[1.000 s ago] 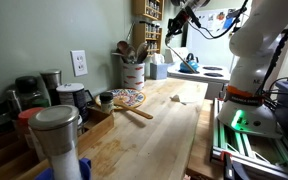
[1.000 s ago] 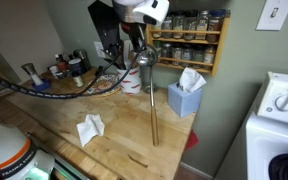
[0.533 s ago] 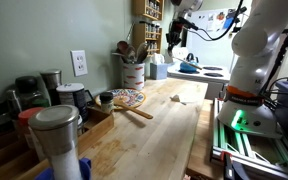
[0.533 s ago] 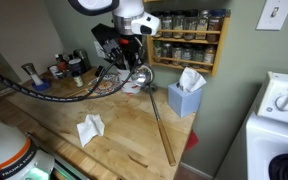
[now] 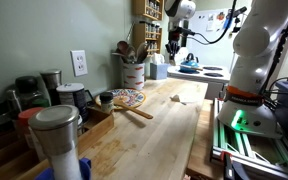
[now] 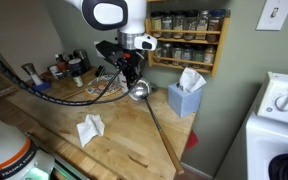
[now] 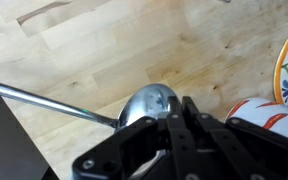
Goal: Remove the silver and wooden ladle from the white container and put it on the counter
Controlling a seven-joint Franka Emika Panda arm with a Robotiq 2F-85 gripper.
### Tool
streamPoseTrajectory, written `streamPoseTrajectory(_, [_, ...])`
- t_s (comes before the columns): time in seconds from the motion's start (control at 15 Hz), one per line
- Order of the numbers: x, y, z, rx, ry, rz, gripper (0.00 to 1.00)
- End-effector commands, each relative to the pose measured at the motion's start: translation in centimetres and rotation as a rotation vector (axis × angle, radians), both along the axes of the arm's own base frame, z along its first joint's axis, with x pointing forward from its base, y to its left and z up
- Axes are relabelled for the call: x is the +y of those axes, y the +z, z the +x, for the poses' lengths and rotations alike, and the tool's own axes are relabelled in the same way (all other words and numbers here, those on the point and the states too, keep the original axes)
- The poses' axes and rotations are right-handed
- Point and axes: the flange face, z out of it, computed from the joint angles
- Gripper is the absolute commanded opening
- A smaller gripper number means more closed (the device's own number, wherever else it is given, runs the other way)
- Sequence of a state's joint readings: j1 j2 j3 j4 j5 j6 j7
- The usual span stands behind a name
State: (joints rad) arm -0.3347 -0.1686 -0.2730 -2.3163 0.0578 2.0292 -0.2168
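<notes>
My gripper (image 6: 132,76) is shut on the ladle (image 6: 140,91) just above its silver bowl. It holds the ladle over the counter (image 6: 119,145), and the slim handle slants down toward the counter's front edge. In the wrist view the silver bowl (image 7: 147,106) sits right at my closed fingertips (image 7: 180,112), and the handle runs off to the left. The white container (image 5: 133,73), with several wooden utensils in it, stands by the wall. My gripper (image 5: 173,38) is close to it. The ladle is too small to make out in that exterior view.
A blue tissue box (image 6: 184,98) stands just beside the ladle bowl, and a crumpled white paper (image 6: 90,128) lies on the counter. A patterned plate (image 5: 127,97), a wooden spoon (image 5: 140,111) and a steel canister (image 5: 57,134) are there too. A spice rack (image 6: 189,40) hangs behind.
My gripper has come down toward the counter with the ladle. The ladle has swung from hanging straight down to a slant, with its handle tip toward the counter's front edge.
</notes>
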Motion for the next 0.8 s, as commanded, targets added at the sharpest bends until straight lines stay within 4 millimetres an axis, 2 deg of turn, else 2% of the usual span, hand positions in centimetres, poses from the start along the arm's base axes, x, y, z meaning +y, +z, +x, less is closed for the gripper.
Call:
streamPoseTrajectory(0.0, [-0.1,0.1,0.0,0.001,0.000,0.000,0.09])
streamPoseTrajectory(0.13, [-0.1,0.1,0.0,0.000,0.000,-0.001,0.09])
streamPoseTrajectory(0.2, [-0.1,0.1,0.0,0.001,0.000,-0.001,0.02])
streamPoseTrajectory(0.73, [1.0,-4.4,1.8,0.177,-0.021,0.029,0.02])
